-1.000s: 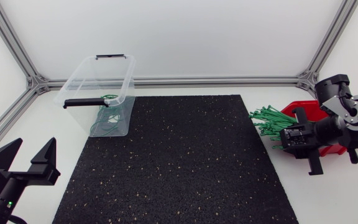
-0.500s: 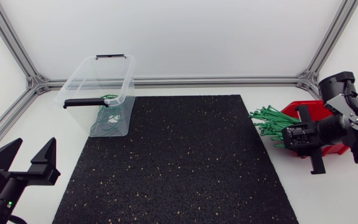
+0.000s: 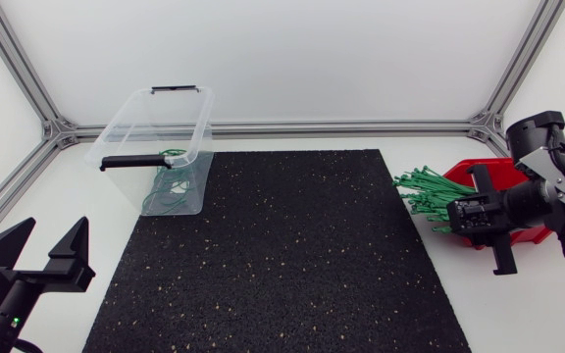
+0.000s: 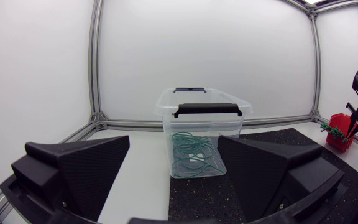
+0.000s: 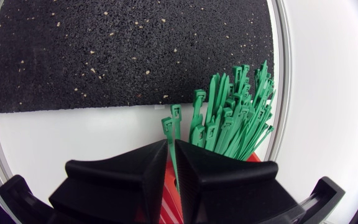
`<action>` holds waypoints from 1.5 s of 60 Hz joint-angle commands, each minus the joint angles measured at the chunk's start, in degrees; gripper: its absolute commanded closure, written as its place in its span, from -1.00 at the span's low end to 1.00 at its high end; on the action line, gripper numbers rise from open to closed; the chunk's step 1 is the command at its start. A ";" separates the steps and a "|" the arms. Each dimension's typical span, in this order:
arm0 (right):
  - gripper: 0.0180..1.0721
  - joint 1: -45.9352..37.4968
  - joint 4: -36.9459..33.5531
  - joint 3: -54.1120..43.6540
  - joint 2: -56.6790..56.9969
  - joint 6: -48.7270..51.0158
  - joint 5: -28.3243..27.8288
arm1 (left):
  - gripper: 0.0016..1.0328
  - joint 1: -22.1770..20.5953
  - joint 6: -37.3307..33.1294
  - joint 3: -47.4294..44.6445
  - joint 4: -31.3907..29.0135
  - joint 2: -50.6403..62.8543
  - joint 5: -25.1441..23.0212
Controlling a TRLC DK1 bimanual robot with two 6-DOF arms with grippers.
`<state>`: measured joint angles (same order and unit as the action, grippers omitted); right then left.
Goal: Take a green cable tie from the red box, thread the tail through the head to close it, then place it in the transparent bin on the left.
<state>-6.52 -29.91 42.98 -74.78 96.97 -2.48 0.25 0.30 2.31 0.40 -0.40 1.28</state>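
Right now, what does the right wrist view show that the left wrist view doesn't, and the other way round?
Only the right wrist view: a close look at the right gripper, nearly shut, with two green cable tie heads ahead of the fingers.
Only the left wrist view: the transparent bin with looped ties inside, ahead of the open left gripper.
Both: the bundle of green ties, the red box and the black mat.
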 commanded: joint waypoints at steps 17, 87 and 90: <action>0.68 -0.24 1.70 -2.38 -1.68 1.64 0.72 | -0.92 -0.43 1.46 -2.13 -1.37 -0.21 -0.22; 0.84 -0.07 6.09 -4.13 -1.51 1.03 1.95 | -0.92 -0.43 1.46 -2.13 -1.37 -0.21 -0.22; 0.84 -0.07 5.13 -3.69 -1.07 1.03 1.78 | -0.92 -0.52 1.46 -2.13 -1.37 -0.21 -0.22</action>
<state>-6.52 -23.05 39.99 -77.08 96.95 -0.60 0.21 0.30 2.31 0.40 -0.40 1.28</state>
